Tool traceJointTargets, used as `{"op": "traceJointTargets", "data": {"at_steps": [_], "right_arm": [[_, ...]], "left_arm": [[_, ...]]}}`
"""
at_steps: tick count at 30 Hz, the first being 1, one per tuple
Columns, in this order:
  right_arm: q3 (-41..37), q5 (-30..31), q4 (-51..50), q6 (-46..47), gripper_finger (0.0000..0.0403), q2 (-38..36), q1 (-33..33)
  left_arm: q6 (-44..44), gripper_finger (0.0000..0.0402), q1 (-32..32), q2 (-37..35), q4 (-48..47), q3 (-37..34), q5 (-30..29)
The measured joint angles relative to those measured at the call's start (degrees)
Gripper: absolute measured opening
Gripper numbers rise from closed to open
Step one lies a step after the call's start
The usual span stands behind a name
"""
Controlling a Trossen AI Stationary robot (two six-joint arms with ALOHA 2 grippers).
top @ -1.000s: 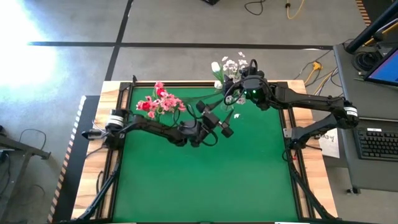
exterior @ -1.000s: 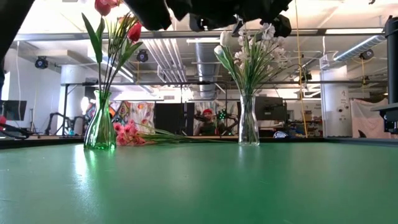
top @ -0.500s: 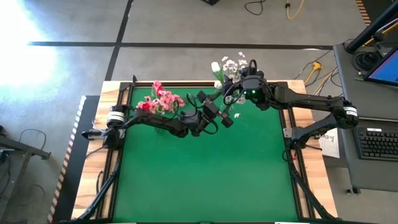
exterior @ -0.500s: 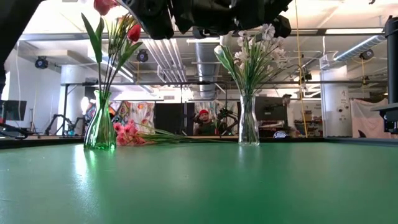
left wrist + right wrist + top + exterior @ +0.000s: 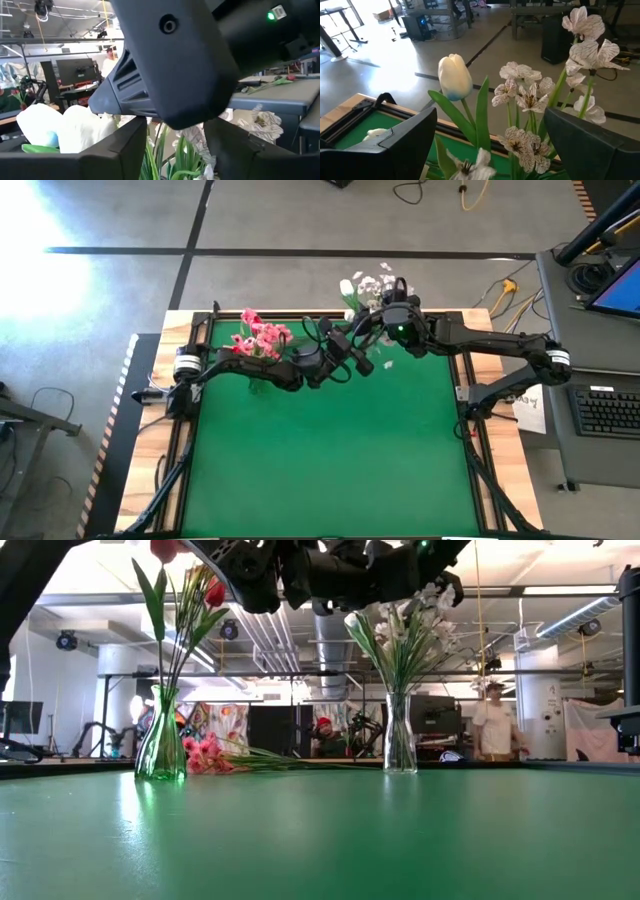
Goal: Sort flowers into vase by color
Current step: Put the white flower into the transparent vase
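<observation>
L gripper [image 5: 362, 360] moved toward back edge, now right by R gripper [image 5: 384, 310] at white flowers [image 5: 368, 286]; fingers narrower.

**Both arms were raised at the far edge**

The left gripper [image 5: 362, 360] was held high, fingers parted, close to the right gripper [image 5: 375, 330]. The right gripper's fingers [image 5: 400, 145] were spread wide. Both arms were stretched inward, nearly meeting.

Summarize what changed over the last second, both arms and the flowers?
The left gripper moved from mid-table toward the far edge, up to the white flowers and the right gripper, its fingers narrowing. The right gripper stayed open at the white bouquet. Both vases and the pink flowers lying on the table stayed put.
</observation>
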Motion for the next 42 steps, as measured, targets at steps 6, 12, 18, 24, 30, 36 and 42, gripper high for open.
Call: {"op": "traceJointTargets", "data": {"at_steps": [6,12,18,24,30,36,42], "right_arm": [[0.00,-0.22,0.11,0.00,0.0362,0.06,0.03],[0.00,-0.45,0.13,0.44,0.0362,0.06,0.03],[0.00,-0.60,0.13,1.53,0.0362,0.06,0.06],[0.00,-0.33,0.15,1.55,0.0362,0.08,0.06],[-0.04,-0.59,-1.06,0.89,0.0362,-0.08,0.06],[0.03,-1.48,-0.21,1.53,0.0362,-0.67,0.06],[0.37,-1.48,1.09,1.42,0.0362,-0.64,0.03]], "left_arm": [[-0.03,0.0131,0.28,0.00,0.04,0.00,-0.09],[-0.23,0.0062,0.39,0.00,0.12,0.00,-0.09],[-0.46,0.0008,0.41,0.00,0.21,0.00,0.16],[-1.71,0.0002,0.43,0.00,-0.02,-0.22,0.28],[-1.62,0.0001,0.56,0.00,-1.80,-0.22,-0.34],[-1.98,0.0001,0.65,0.00,-2.39,-0.50,-0.68],[-2.28,0.0001,0.65,0.00,-2.52,-0.66,-0.66]]}}
